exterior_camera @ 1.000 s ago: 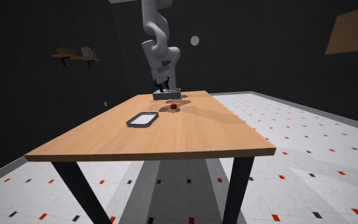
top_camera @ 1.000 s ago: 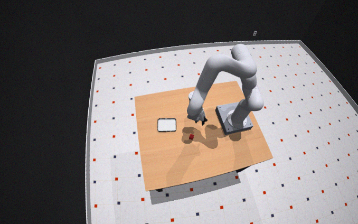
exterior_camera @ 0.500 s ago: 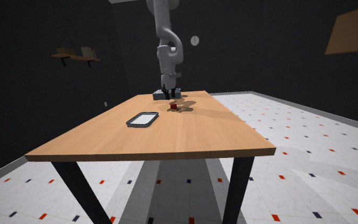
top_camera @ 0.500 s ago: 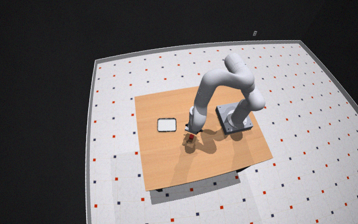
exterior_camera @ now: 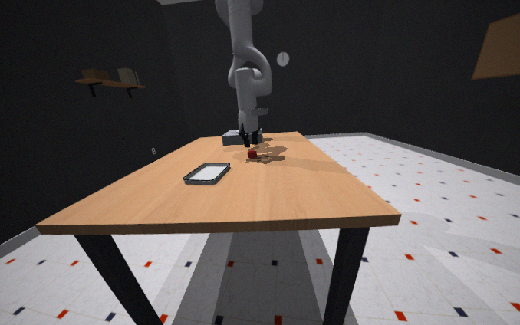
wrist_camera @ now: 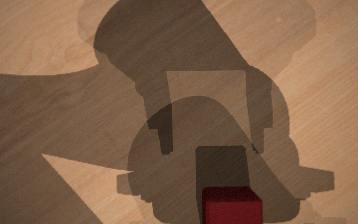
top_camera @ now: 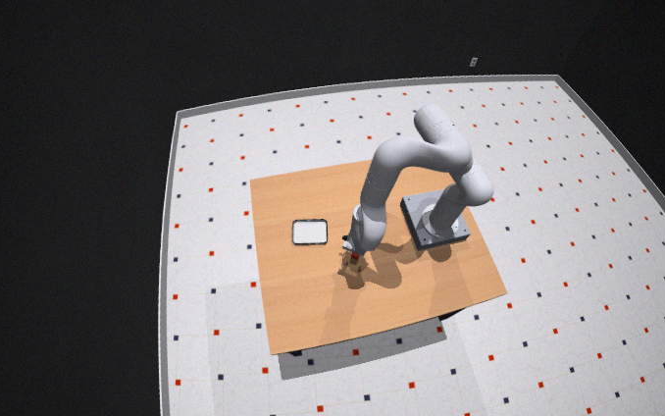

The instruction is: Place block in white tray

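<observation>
A small red block [exterior_camera: 251,153] lies on the wooden table; it also shows in the top view [top_camera: 355,255] and at the bottom edge of the wrist view [wrist_camera: 231,204]. My gripper [exterior_camera: 250,139] hangs just above the block with its fingers apart and nothing between them. In the top view the gripper [top_camera: 349,248] is mostly hidden by the arm. The fingers themselves are out of the wrist view; only their shadow falls on the wood. The white tray [exterior_camera: 207,172] with a dark rim lies flat on the table to the left of the block and shows in the top view [top_camera: 309,232] too.
The arm's grey base plate [top_camera: 434,221] stands on the table behind the block. The table's edges drop to a tiled floor on all sides.
</observation>
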Controlling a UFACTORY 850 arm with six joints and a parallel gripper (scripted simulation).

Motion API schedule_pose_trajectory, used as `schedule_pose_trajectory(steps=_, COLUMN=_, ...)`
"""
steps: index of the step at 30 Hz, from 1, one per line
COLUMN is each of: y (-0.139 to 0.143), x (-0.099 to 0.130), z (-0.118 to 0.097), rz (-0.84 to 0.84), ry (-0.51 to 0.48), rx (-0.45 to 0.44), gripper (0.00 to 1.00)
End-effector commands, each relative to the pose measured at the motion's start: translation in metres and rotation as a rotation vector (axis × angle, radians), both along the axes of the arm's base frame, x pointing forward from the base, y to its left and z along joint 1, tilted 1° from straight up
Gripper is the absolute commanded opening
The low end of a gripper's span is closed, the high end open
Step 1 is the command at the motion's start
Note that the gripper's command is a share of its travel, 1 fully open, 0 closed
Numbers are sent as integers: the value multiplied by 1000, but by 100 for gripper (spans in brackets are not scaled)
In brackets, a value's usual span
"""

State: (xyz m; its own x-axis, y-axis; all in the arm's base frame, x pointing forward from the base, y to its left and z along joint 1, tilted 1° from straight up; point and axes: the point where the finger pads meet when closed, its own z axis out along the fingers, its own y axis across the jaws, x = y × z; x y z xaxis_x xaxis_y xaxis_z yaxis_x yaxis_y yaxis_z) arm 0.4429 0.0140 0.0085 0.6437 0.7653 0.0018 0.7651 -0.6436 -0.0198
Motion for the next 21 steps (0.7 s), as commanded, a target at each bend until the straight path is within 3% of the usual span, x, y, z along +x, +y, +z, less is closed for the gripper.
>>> schedule_pose_trajectory(steps=1, y=0, x=1, z=1, rz=0, ry=-2, rx=-2, gripper=60)
schedule_pose_trajectory(steps=21, y=0, x=1, z=1, rz=0, ry=-2, rx=-2, gripper=57)
